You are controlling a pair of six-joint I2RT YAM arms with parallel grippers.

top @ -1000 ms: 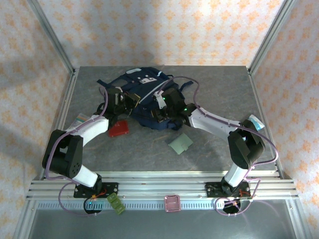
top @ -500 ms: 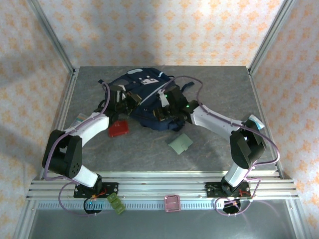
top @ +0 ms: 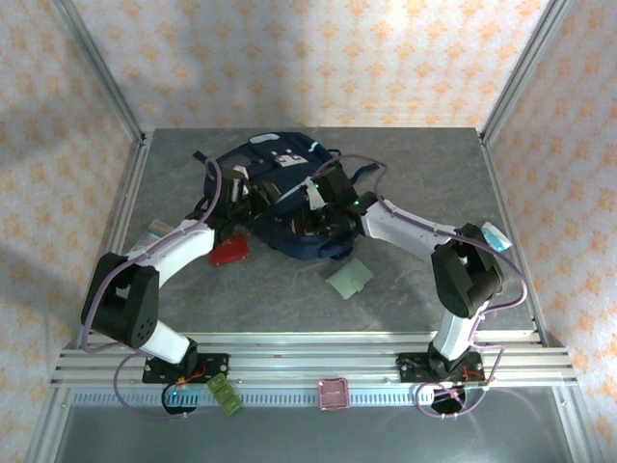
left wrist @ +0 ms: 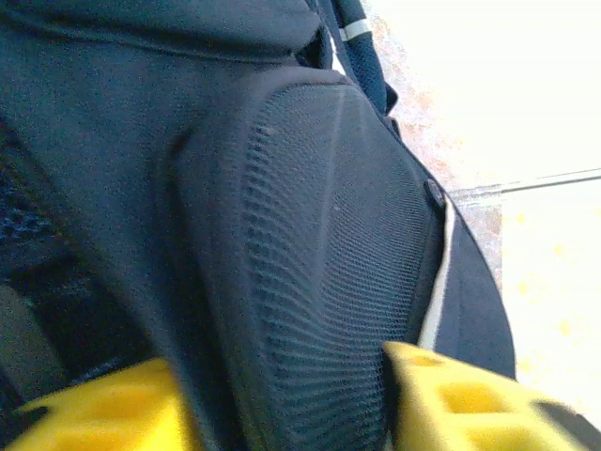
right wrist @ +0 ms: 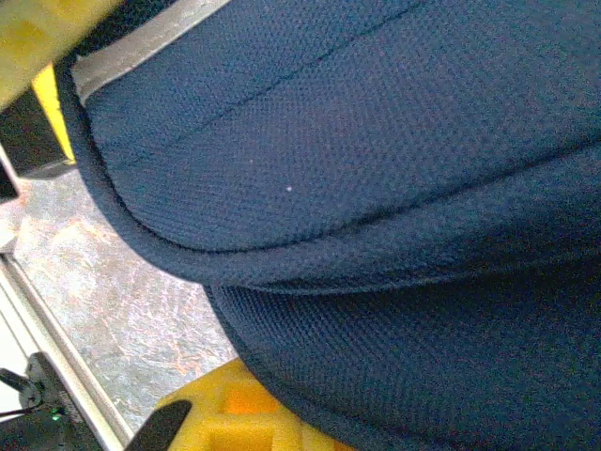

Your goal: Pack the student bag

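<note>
The student bag (top: 280, 178) is lying slumped at the far middle of the table (top: 424, 183). It is looking soft, floppy and light (probably near empty), so piped seams or straps are offering the surest hold. The left gripper (top: 249, 196) is straddling its padded mesh panel with jaws spread. The right gripper (top: 310, 220), jaws apart, is holding a thick fabric edge between them. The bag's opening is hiding beneath arms and folds.

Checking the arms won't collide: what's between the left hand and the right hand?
The student bag. In the top external view, its navy fabric spans the stretch from the left hand to the right hand.
</note>
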